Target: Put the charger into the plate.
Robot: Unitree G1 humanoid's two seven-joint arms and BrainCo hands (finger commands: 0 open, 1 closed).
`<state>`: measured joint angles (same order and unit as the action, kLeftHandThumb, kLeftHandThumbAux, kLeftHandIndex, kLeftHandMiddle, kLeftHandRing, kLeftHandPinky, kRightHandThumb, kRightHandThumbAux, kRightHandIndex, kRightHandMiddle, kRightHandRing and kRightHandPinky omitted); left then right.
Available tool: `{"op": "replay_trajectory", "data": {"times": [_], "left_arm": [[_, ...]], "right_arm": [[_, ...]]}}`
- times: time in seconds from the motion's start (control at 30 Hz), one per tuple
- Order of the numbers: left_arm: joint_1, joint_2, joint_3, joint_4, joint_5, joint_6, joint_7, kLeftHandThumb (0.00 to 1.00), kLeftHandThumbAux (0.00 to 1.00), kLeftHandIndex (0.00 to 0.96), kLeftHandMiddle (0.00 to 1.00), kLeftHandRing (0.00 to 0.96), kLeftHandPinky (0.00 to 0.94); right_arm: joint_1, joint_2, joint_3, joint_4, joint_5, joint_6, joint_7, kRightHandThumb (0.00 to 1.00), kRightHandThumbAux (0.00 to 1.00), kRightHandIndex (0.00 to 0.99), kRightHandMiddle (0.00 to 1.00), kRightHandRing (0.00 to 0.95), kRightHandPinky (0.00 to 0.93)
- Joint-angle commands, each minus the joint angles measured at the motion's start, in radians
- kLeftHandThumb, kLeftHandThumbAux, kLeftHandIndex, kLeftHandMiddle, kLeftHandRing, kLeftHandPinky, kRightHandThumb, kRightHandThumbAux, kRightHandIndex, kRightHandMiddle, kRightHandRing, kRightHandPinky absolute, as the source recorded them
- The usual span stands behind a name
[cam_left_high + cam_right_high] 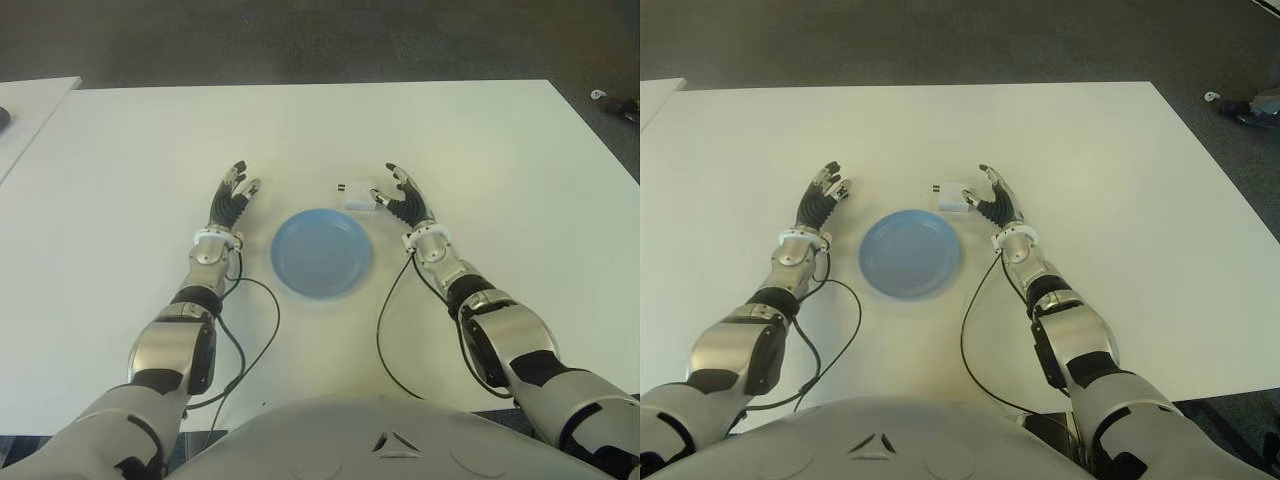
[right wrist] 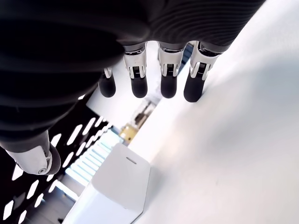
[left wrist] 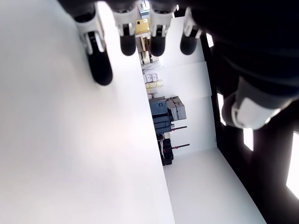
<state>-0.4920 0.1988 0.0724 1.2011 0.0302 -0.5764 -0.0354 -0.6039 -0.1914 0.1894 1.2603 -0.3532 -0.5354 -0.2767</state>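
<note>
Robot hand (image 1: 403, 198) – open – beside charger (image 1: 356, 193)

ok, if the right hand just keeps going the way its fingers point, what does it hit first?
Probably nothing: the right hand points along the bare table. The charger sits beside its thumb, off that line, though depth is unclear.

Left hand (image 1: 233, 201) and right hand (image 1: 404, 200) both reach forward, fingers spread, holding nothing.
</note>
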Motion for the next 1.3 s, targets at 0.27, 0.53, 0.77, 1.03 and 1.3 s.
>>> {"op": "replay_trajectory", "data": {"times": [0.27,0.53,0.77,1.03,1.3], "left_arm": [[0.013,-0.057,-0.033,0.040,0.027,0.068,-0.011,0.167,0.490,0.000,0.000,0.005,0.053],[0.013,-0.060,-0.028,0.040,0.018,0.082,-0.021,0.157,0.481,0.000,0.000,0.009,0.057],[0.017,-0.063,-0.024,0.041,0.012,0.088,-0.029,0.155,0.483,0.000,0.000,0.006,0.041],[0.019,-0.063,-0.029,0.044,0.015,0.086,-0.025,0.162,0.484,0.000,0.000,0.000,0.028],[0.025,-0.062,-0.039,0.044,0.026,0.085,-0.013,0.161,0.480,0.000,0.000,0.000,0.033]], "right_arm": [[0.055,-0.047,-0.063,0.011,0.055,0.049,0.082,0.048,0.502,0.000,0.015,0.025,0.076],[0.054,-0.072,-0.084,-0.074,0.076,0.039,0.139,0.121,0.522,0.002,0.035,0.059,0.149],[-0.021,-0.172,0.000,-0.125,-0.025,0.009,0.208,0.227,0.522,0.009,0.100,0.131,0.186],[-0.082,-0.239,0.116,-0.172,-0.167,-0.054,0.191,0.310,0.444,0.000,0.073,0.097,0.114],[-0.113,-0.274,0.225,-0.182,-0.288,-0.093,0.138,0.315,0.241,0.000,0.005,0.009,0.010]]}}
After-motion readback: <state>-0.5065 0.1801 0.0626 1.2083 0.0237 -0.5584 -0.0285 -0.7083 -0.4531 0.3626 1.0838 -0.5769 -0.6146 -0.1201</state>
